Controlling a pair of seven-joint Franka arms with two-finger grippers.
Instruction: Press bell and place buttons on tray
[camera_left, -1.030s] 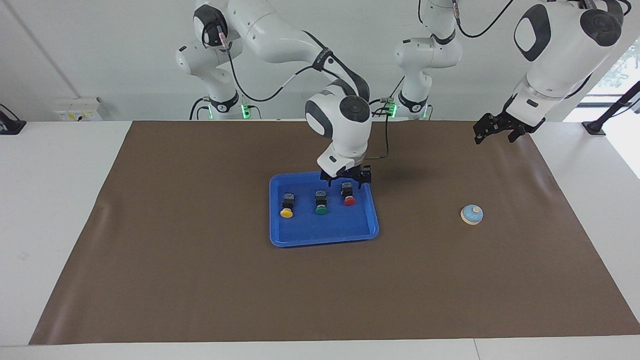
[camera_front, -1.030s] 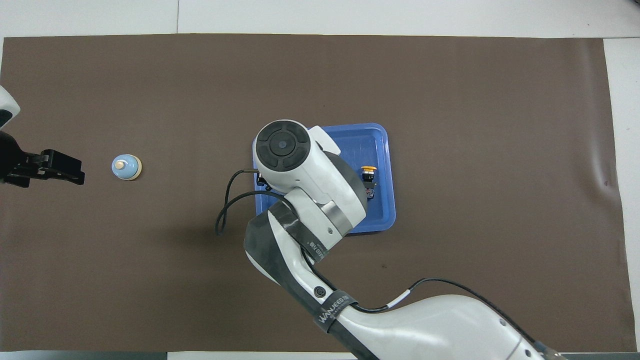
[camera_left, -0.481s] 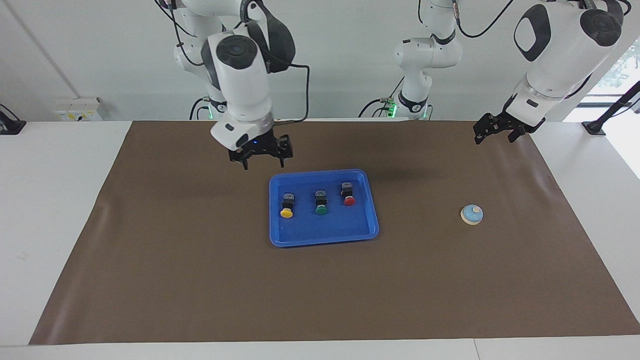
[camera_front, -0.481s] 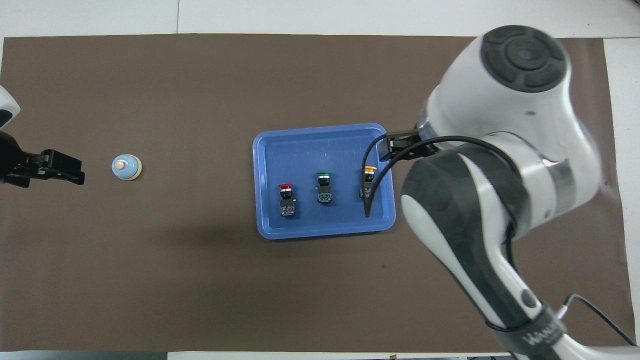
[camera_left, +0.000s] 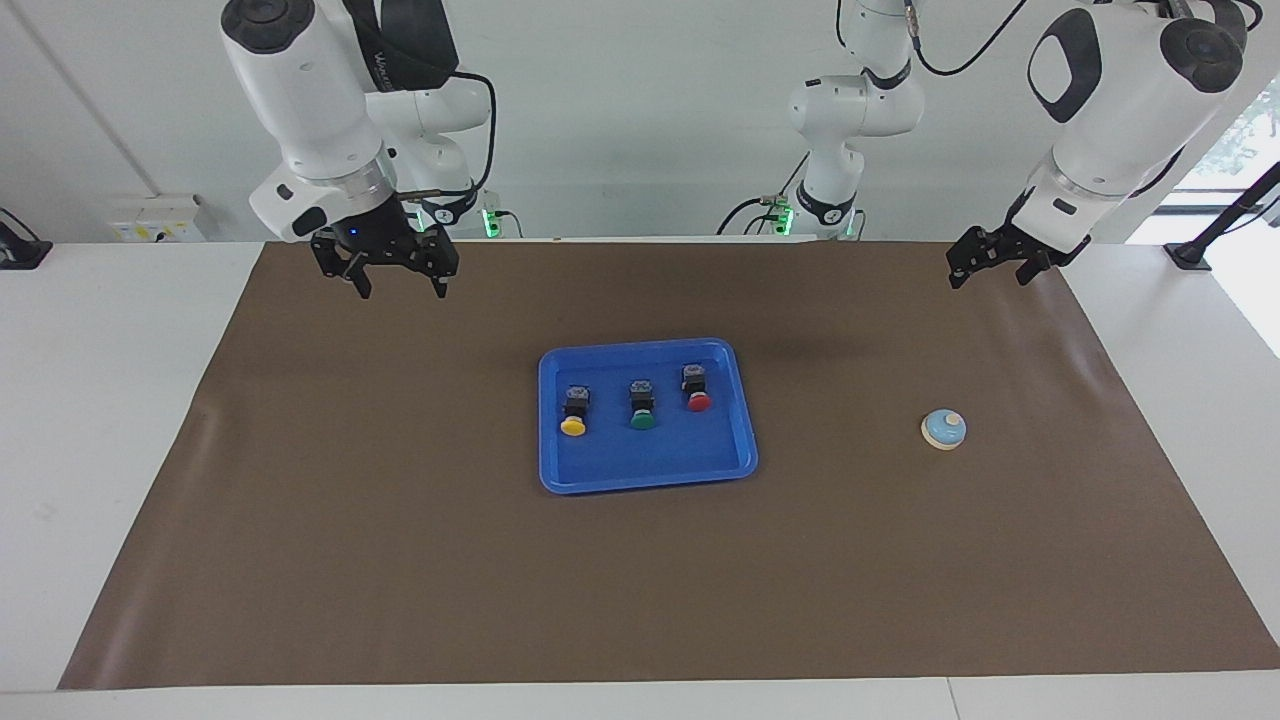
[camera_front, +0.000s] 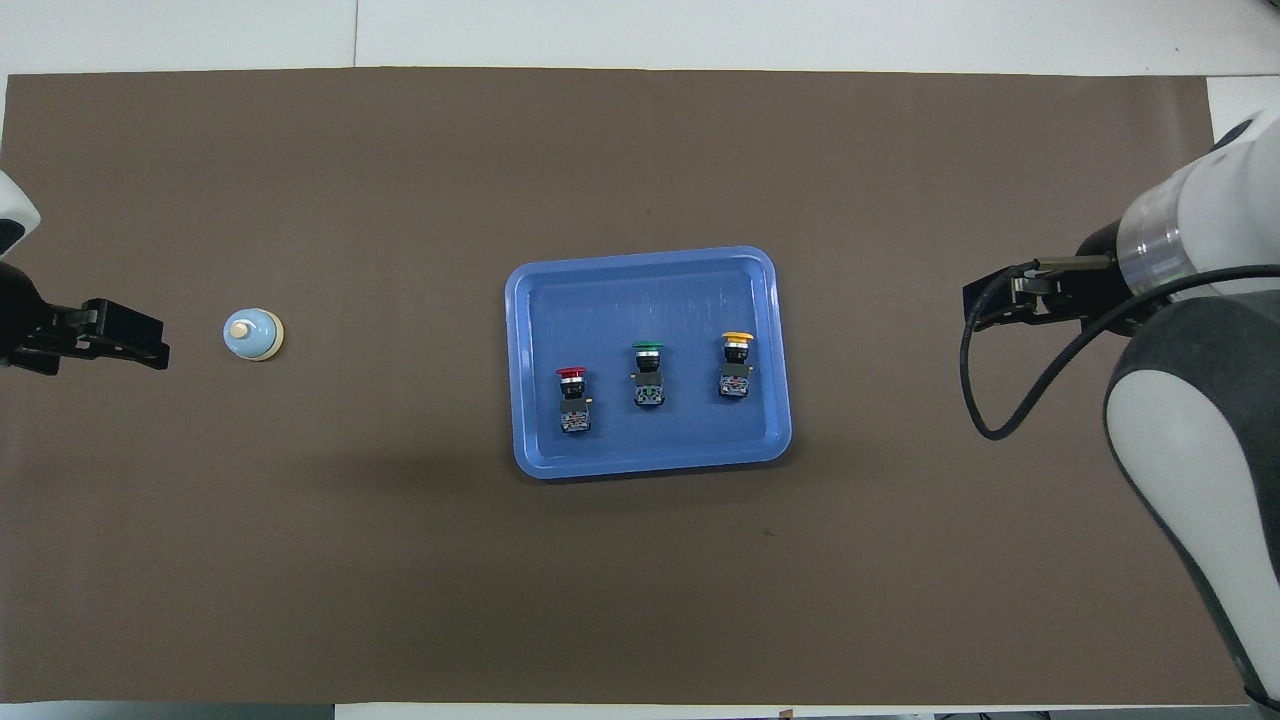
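All three buttons sit in the tray (camera_left: 648, 480) at mid-table: yellow (camera_left: 574, 412) toward the right arm's end, green (camera_left: 642, 405) in the middle, red (camera_left: 696, 388) toward the left arm's end, each apart from its neighbours and clear of the rim, caps pointing away from the robots. They line up in the half of the tray nearer the robots, leaving the other half of the tray floor bare. The bell (camera_left: 943, 429) stands alone on the brown mat (camera_left: 400, 560), well apart from the tray, toward the left arm's end. Up high, the right gripper (camera_left: 397, 283) hangs over the mat toward the right arm's end, fingers spread, holding nothing. The left gripper (camera_left: 988, 268) hovers over the mat at its own end, jaws apart and empty too. Wide open mat lies all around the tray.
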